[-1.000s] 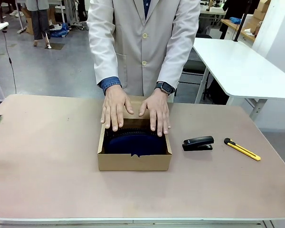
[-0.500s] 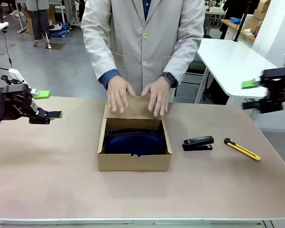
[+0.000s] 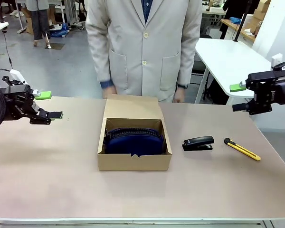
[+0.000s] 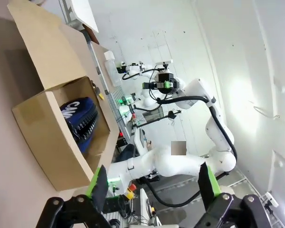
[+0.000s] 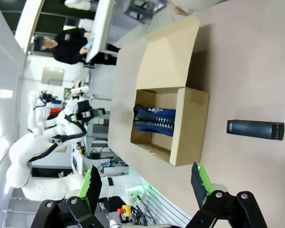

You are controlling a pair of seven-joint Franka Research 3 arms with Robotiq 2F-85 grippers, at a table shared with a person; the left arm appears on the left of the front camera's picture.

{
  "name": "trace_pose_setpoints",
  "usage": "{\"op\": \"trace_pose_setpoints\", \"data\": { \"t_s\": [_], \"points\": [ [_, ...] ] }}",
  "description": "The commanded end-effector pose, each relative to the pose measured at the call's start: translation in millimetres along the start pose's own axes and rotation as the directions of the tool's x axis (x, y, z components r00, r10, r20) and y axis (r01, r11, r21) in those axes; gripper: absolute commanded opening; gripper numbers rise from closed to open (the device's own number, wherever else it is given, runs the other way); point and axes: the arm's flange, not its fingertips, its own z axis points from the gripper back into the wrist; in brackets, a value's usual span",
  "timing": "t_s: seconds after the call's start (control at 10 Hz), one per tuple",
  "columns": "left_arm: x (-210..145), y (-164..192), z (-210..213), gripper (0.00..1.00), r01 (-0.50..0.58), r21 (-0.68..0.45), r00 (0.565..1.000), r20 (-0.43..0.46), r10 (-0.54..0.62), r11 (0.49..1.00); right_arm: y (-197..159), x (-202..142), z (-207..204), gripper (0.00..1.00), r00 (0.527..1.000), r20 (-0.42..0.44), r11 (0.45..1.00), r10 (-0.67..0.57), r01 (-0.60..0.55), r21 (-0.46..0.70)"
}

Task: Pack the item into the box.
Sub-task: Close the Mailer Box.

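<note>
The blue pouch (image 3: 134, 141) lies inside the brown box (image 3: 134, 162) in the middle of the table (image 3: 47, 180). Farther back, the left gripper (image 3: 51, 105) and the right gripper (image 3: 237, 98) hang wide open at the two sides, holding nothing. A person (image 3: 142, 47) stands behind the table.

A wide matte taupe worktable (image 3: 47, 166) stands on a smooth grey concrete floor (image 3: 52, 66), evenly lit. Behind its far right corner sits a white rectangular side table on pale metal legs (image 3: 237, 66), beside a plain white wall (image 3: 281, 33).
</note>
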Motion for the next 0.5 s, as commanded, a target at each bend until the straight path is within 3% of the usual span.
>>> {"op": "trace_pose_setpoints", "data": {
  "t_s": [0.0, 0.1, 0.2, 0.4],
  "points": [
    [23, 27, -36, 1.0, 0.003, 0.056, 0.998, 0.06, -0.006, 0.998, -10, 25, -45, 1.0, 0.998, -0.053, 0.999, -0.019, 0.021, 0.044],
    [45, 47, -50, 1.0, -0.002, 0.124, 0.993, 0.118, -0.013, 0.992, -22, 42, -78, 1.0, 0.995, -0.083, 0.998, -0.052, 0.055, 0.034],
    [64, 68, -66, 1.0, -0.017, 0.138, 0.993, 0.121, 0.0, 0.99, -33, 62, -115, 1.0, 0.989, -0.128, 0.995, -0.07, 0.078, 0.059],
    [80, 90, -86, 1.0, -0.06, 0.181, 0.997, 0.057, 0.05, 0.982, -53, 84, -171, 1.0, 0.981, -0.157, 0.991, -0.115, 0.124, 0.045]
  ]
}}
